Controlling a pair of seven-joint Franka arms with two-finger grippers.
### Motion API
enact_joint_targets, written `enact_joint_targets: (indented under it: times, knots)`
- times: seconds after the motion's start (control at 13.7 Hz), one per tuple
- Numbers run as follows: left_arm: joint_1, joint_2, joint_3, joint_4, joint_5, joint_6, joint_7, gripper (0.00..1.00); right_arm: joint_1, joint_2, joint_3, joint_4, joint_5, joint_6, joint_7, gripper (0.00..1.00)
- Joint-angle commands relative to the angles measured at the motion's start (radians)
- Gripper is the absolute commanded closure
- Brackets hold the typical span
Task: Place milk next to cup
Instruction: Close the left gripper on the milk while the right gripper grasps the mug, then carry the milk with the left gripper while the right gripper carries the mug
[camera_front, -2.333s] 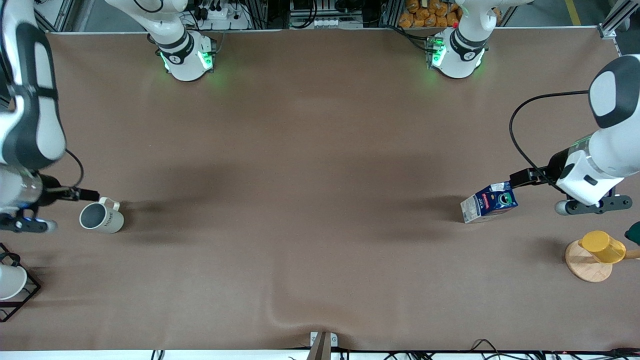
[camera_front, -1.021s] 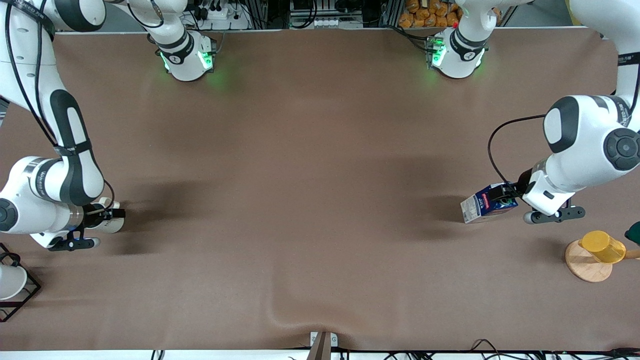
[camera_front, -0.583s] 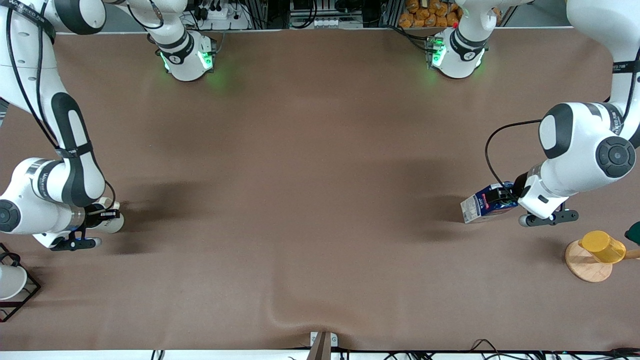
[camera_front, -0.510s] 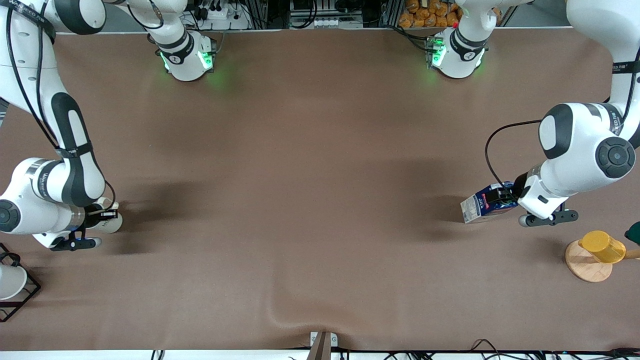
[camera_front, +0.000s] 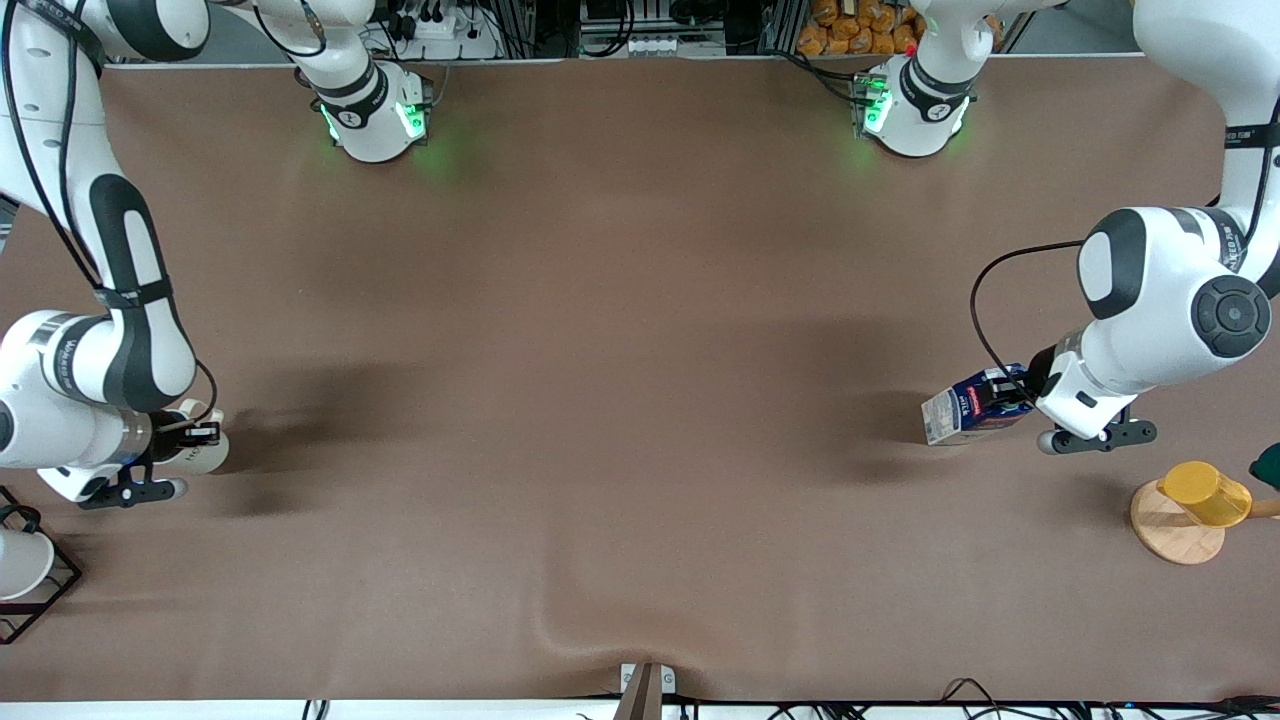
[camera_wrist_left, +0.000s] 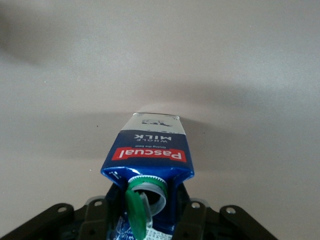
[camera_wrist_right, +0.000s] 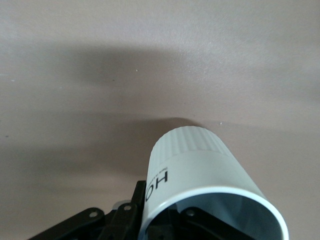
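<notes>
Brown counter (camera_front: 620, 400), two Franka arms working at its two ends.

Left end effector (camera_front: 1012, 398) is clamped on the gable end of the milk carton (camera_front: 968, 407); in the left wrist view the fingers (camera_wrist_left: 195, 220) sit on either side of the carton (camera_wrist_left: 147, 162) just below its green cap (camera_wrist_left: 137, 210) (cap flap hangs open). Carton stands upright, blue top toward the arm, white base end down on the counter.

Right end effector (camera_front: 195, 436) grips the beige mug (camera_front: 203, 452) at the right arm's end, well apart from the carton, roughly as near to the front camera. Right wrist view: mug (camera_wrist_right: 205, 185) upright with its dark mouth toward the camera, one finger (camera_wrist_right: 120, 220) against the outside wall by the lettering.

Yellow cup (camera_front: 1205, 493) on a round wooden coaster (camera_front: 1170, 530) is nearer to the front camera than the carton, toward the left arm's end. White cup in a black wire frame (camera_front: 25, 570) sits nearer to the front camera than the mug.
</notes>
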Motion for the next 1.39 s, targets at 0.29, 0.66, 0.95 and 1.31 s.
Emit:
enact_joint_targets:
  times: [0.29, 0.66, 0.95, 1.31]
  knots:
    - [-0.001, -0.033, -0.012, 0.026, -0.014, -0.002, -0.007, 0.78, 0.071, -0.077, 0.077, 0.051, 0.092, -0.173, 0.118, 1.00]
    - [-0.003, -0.063, -0.052, 0.082, -0.015, -0.107, -0.009, 0.80, 0.209, -0.076, 0.110, 0.053, 0.185, -0.171, 0.177, 1.00]
    - [-0.006, -0.071, -0.090, 0.110, -0.014, -0.147, -0.044, 0.80, 0.376, -0.072, 0.108, 0.059, 0.190, -0.145, 0.308, 1.00]
    - [-0.023, -0.079, -0.123, 0.164, -0.014, -0.247, -0.060, 0.80, 0.603, -0.024, 0.102, 0.109, 0.062, -0.053, 0.554, 1.00]
